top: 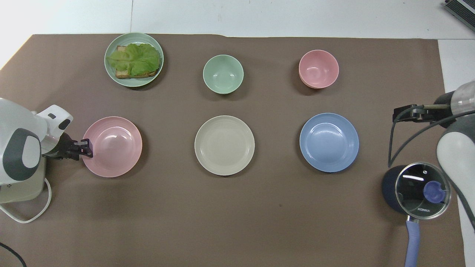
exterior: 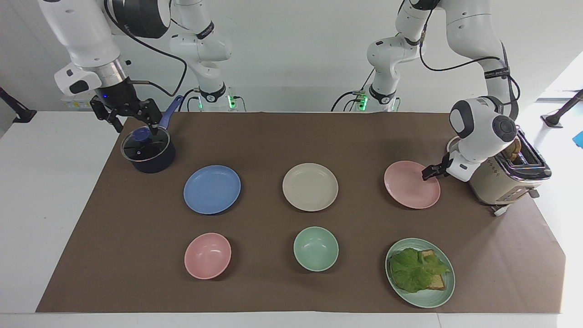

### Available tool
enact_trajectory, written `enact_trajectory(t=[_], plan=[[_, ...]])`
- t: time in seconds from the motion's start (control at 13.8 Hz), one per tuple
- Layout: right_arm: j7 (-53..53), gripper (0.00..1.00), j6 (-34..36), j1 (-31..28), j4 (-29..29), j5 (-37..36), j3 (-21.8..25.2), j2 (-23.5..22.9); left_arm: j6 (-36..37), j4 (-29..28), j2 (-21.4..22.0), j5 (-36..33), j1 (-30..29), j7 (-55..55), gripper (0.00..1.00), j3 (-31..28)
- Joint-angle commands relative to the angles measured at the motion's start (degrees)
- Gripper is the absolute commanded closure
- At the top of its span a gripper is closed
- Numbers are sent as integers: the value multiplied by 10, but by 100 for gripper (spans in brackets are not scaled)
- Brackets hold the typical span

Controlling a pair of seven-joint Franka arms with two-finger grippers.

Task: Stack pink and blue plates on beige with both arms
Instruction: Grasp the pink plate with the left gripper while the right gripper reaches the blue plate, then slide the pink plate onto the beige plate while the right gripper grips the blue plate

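Note:
Three plates lie in a row on the brown mat: the blue plate [exterior: 212, 189] [top: 329, 142] toward the right arm's end, the beige plate [exterior: 310, 187] [top: 224, 145] in the middle, and the pink plate [exterior: 410, 187] [top: 115, 146] toward the left arm's end. My left gripper [exterior: 430, 172] [top: 86, 148] is low at the pink plate's rim on the toaster's side, and the plate lies flat. High over the mat beside the pot, my right gripper [exterior: 133, 123] [top: 402, 113] hangs open and holds nothing.
A dark pot with a glass lid [exterior: 148, 150] [top: 415, 189] stands nearer the robots than the right gripper. A beige toaster [exterior: 505, 180] [top: 20, 185] stands beside the left arm. Farther from the robots are a pink bowl [exterior: 207, 255] [top: 318, 69], a green bowl [exterior: 315, 248] [top: 223, 73] and a green plate [exterior: 423, 299] [top: 134, 84] with lettuce and toast.

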State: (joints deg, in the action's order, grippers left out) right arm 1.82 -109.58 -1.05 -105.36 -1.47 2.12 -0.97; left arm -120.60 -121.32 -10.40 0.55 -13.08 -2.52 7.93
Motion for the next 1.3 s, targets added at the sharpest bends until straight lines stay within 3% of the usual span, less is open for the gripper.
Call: enact_trajectory(t=[0.0,0.22,0.51,0.8,1.23], plan=[[-7,0,-41,2,-22,8,0,-24,16,-16,20,7,-2,-5,100,1],[-7,0,-49,3,-34,12,-1,-36,64,9,29,7,-3,-5,100,2],[-7,0,-93,4,-64,17,-1,-44,214,114,34,13,35,-41,100,8],[-8,0,-159,4,-112,17,-1,-64,192,113,35,54,165,-221,100,9],[-19,0,-208,6,-127,19,-7,-108,51,82,26,111,284,-315,100,9]])
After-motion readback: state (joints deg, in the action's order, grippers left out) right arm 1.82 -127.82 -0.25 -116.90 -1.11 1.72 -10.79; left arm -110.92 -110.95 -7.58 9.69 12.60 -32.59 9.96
